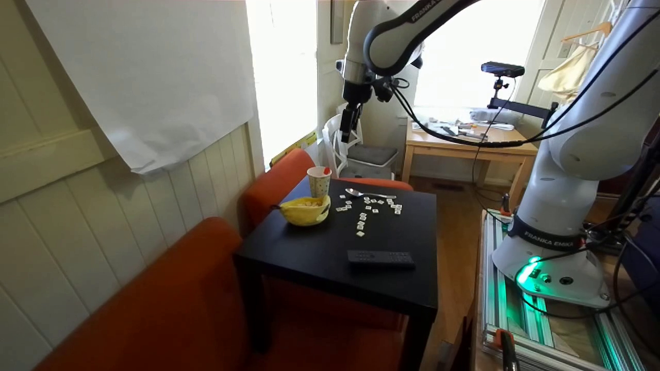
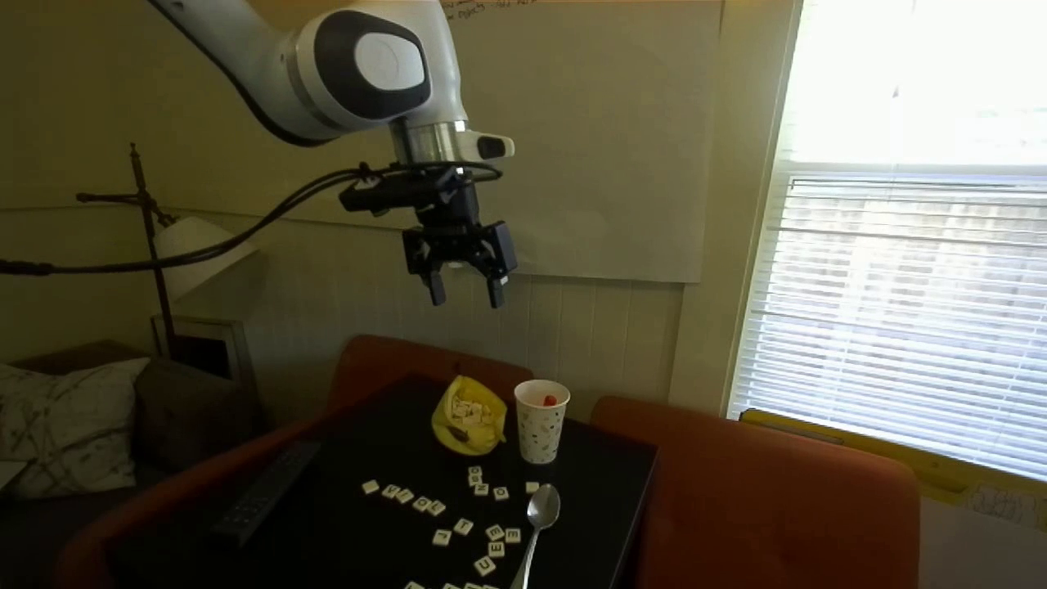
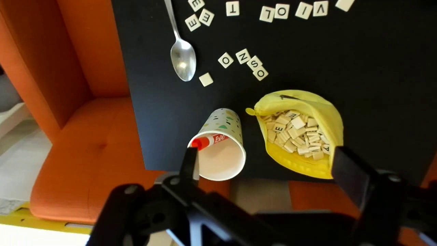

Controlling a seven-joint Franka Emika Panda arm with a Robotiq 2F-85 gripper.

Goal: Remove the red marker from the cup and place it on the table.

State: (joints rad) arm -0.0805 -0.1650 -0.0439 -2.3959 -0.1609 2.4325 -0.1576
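The cup is a white paper cup with coloured specks (image 1: 317,185), upright near the back corner of the black table (image 1: 304,257). The cup also shows in an exterior view (image 2: 540,433) and in the wrist view (image 3: 223,123). The red marker (image 3: 208,141) leans inside it against the wall, its red cap at the rim; the lower part is hidden. Its red tip shows in both exterior views (image 1: 327,171) (image 2: 550,401). My gripper (image 2: 467,302) is open and empty, well above the table. In the wrist view, one finger overlaps the cup's rim by the marker's cap.
A yellow pouch (image 2: 450,429) full of letter tiles stands right beside the cup. A spoon (image 2: 543,509) and several loose letter tiles (image 2: 463,526) lie on the table. A black remote (image 1: 381,258) lies near the table's edge. Orange chairs (image 2: 761,491) surround the table.
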